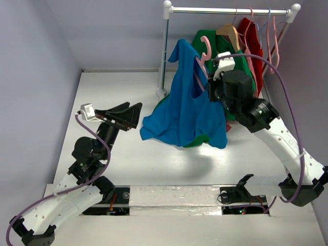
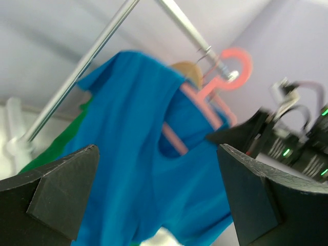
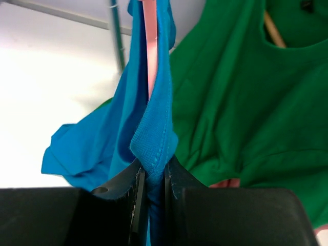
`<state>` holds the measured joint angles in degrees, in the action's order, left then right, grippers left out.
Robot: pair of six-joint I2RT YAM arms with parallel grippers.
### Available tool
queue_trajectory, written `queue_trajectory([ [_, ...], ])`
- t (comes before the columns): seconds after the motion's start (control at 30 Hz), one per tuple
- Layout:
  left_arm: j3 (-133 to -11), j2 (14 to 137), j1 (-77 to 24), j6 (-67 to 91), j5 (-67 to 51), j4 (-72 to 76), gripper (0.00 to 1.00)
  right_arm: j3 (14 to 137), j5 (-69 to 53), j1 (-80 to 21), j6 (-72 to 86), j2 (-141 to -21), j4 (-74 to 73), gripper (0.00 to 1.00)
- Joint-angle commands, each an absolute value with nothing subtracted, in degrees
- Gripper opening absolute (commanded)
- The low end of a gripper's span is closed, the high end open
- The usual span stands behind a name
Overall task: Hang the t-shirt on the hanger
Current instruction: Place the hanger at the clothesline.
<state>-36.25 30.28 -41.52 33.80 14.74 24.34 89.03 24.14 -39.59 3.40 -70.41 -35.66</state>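
Item: t-shirt [image 1: 184, 110], blue. It sits at the centre of the top view, draped over the hanger [image 1: 204, 54].
Hanger: pink, upper centre, its hook below the rail [image 1: 230, 10] and not on it.
Right gripper [image 3: 154, 179]: fingers pinched tight on a fold of the t-shirt, with the hanger's arm rising inside the fold.
Left gripper [image 1: 134, 117]: centre-left, jaws wide apart, holding nothing.
Green shirt [image 1: 218, 46]: behind, hanging from the rail.

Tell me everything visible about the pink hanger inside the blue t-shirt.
The hanger is thin, light pink, plastic-looking, with a curved hook and slim sloping arms. It is held tilted in the air, hook free below the rail. One arm runs in through the neck of the t-shirt, which drapes over it. The right gripper is shut on fabric folded around its lower part; whether plastic is pinched too is hidden.
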Motion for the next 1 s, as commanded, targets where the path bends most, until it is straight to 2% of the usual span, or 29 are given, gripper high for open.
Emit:
queue_trajectory([
  [0.0, -34.63, 30.67, -41.31, 31.99, 15.21, 24.70, 0.99, 94.21, 26.19, -36.40, 0.70, -71.53, -30.85, 0.00],
  [0.23, -30.07, 30.59, -41.31, 31.03, 16.34, 23.29, 0.99, 98.26, 19.87, -29.00, -3.25, -77.60, -21.64, 0.00],
  [0.43, -26.46, 31.46, -41.31, 30.32, 16.61, 24.52, 0.99, 105.81, 15.74, -25.14, -3.25, -83.75, -21.62, 0.00],
  [0.97, -22.85, 31.38, -41.31, 27.33, 16.88, 27.16, 0.99, 110.30, 12.66, -21.97, 1.57, -95.44, -10.37, 0.00],
])
